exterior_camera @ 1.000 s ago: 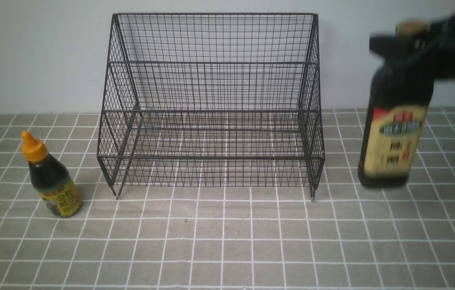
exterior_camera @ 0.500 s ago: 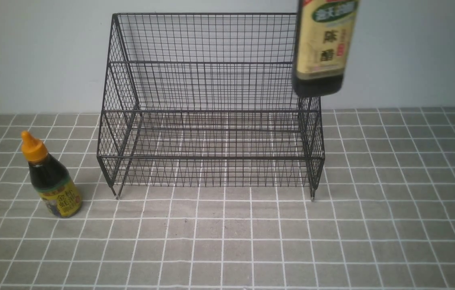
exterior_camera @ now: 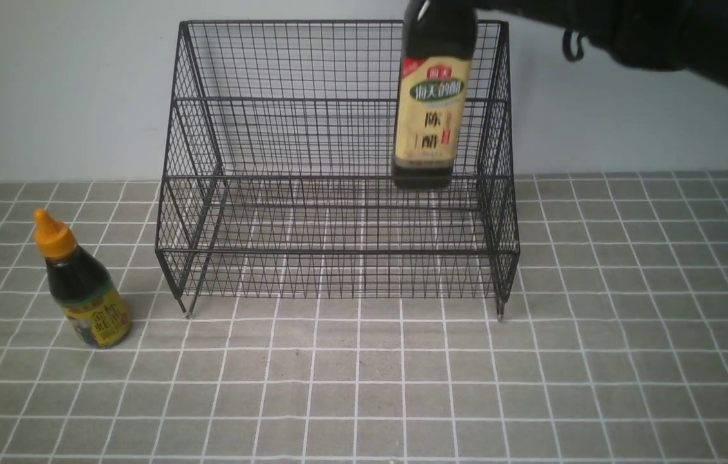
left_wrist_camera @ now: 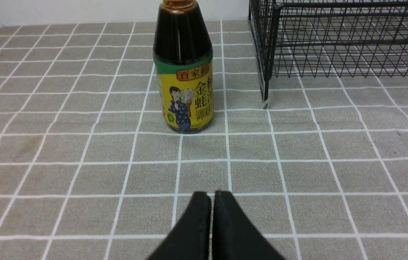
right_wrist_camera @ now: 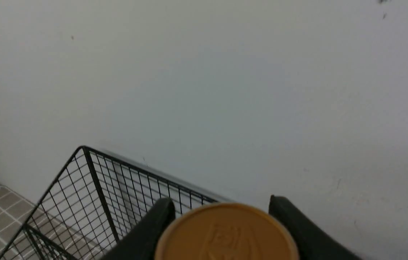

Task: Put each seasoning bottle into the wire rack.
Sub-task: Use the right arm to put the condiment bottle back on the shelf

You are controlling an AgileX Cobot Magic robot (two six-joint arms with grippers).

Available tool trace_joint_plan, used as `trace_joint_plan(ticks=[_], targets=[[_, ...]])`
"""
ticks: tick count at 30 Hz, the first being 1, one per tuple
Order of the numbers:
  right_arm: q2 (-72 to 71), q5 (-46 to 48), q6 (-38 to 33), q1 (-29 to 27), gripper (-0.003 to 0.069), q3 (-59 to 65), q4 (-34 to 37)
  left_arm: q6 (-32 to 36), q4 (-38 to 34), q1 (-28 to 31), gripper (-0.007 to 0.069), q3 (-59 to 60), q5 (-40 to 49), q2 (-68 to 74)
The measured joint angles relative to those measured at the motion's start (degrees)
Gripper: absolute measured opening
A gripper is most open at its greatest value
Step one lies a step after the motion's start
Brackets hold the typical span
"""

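The tall seasoning bottle (exterior_camera: 431, 122), with dark liquid and a cream label, hangs upright over the right part of the black wire rack (exterior_camera: 312, 174). Its base is about level with the upper shelf; contact is unclear. My right gripper (right_wrist_camera: 221, 204) is shut on the bottle's neck, a black finger on either side of the tan cap (right_wrist_camera: 225, 234). The short seasoning bottle (exterior_camera: 84, 290), with an orange nozzle and yellow label, stands on the cloth left of the rack. My left gripper (left_wrist_camera: 211, 195) is shut and empty, low over the cloth, a short way from the short bottle (left_wrist_camera: 186, 90).
A grey tablecloth (exterior_camera: 364, 386) with white grid lines covers the table. A plain pale wall (exterior_camera: 48, 96) rises right behind the rack. My right arm (exterior_camera: 660, 32) reaches in from the upper right. The rack's near left foot (left_wrist_camera: 264, 103) stands close to the short bottle.
The right gripper carried the tall bottle up from right of the rack, over its right side, then left and down to the upper shelf level. The left gripper and the short bottle stayed put.
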Motion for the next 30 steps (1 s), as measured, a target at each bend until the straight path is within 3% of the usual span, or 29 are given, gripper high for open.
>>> trace_joint_plan(ticks=[6,12,19,30], targets=[[1.62,2.47,6.85,0.00,0.0311,0.00,-6.79,0.00,0.00,0.00,-0.0007,0.00,0.00,0.00],[1.72,7.14,16.25,0.00,0.0311,-0.17,-22.14,0.00,0.00,0.00,-0.0007,0.00,0.00,0.00],[1.72,10.91,26.91,0.00,0.0329,-0.21,-34.26,0.00,0.00,0.00,-0.0007,0.00,0.00,0.00],[0.81,13.35,34.14,0.00,0.0377,-0.89,-39.74,0.00,0.00,0.00,-0.0007,0.00,0.00,0.00]])
